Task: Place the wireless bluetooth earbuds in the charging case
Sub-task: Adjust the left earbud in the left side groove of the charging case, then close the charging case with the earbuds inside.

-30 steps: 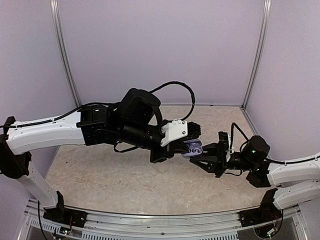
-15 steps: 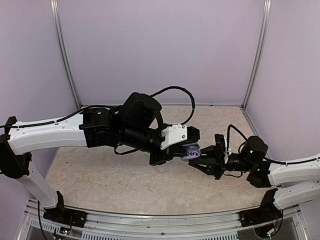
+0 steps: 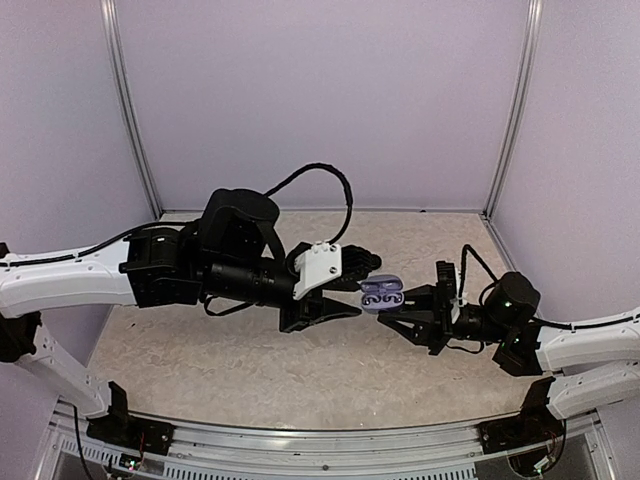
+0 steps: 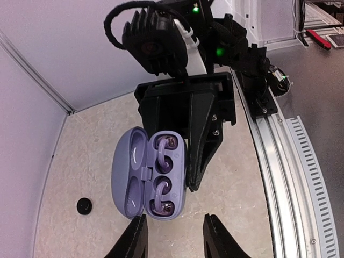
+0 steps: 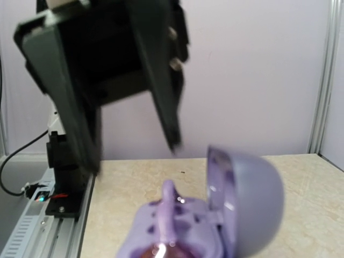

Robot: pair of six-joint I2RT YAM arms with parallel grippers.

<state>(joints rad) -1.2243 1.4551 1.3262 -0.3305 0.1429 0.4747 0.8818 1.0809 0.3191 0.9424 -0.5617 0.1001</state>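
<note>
While the right gripper [image 3: 392, 312] pinches the lilac charging case [image 4: 149, 180] by the outer side of its base and holds it in the air above the bench [image 3: 200, 350], the case lies open toward the left wrist camera, its lid [image 4: 128, 171] swung back on the hinge; both lilac earbuds [image 4: 163, 156] sit in the base of the case, one in each well, side by side; the left gripper [image 4: 174, 234] hangs just short of the case, its two fingers spread apart with nothing between them and neither touching the case; in the top view it points at the case from the side opposite the right gripper; a small black disc [image 4: 83, 205] lies on the bench, below the case and off toward its lid side; in the right wrist view the case is blurred, the lid standing upright beside the base.
</note>
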